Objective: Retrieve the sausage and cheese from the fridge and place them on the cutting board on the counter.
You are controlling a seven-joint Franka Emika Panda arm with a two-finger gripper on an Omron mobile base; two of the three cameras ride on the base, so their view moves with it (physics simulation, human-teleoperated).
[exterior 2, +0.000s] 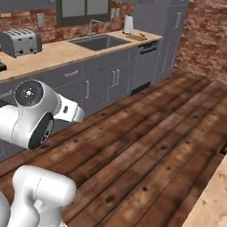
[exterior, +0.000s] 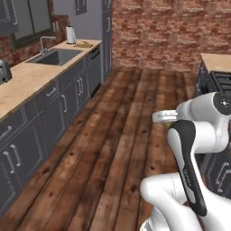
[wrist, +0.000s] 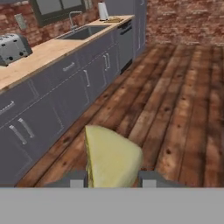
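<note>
Wooden floor planks [exterior 2: 152, 140], reddish-brown, running wide and bare between the cabinet run and the brick wall [exterior: 171, 31]. Plenty of open room down the middle aisle. Along the left side, the counter [exterior 2: 52, 55]: light butcher-block over grey cabinets, straight front edge, dark sink [exterior 2: 96, 42] inset toward the far end. Past the sink, near the counter's far edge, the cutting board [exterior 2: 138, 37], thin and tan, just beside a white paper-towel roll [exterior 2: 128, 24]. Nearer the camera on the same top, a silver toaster [exterior 2: 21, 42], well apart from the board. Another wooden counter edge [exterior 2: 209, 208] at the lower right of the right base view. Closest in, the gripper [wrist: 111, 178] clamped narrowly on the cheese [wrist: 111, 158], a pale yellow wedge held between the two dark fingertips [wrist: 74, 179], well above the floor and far from the board.
</note>
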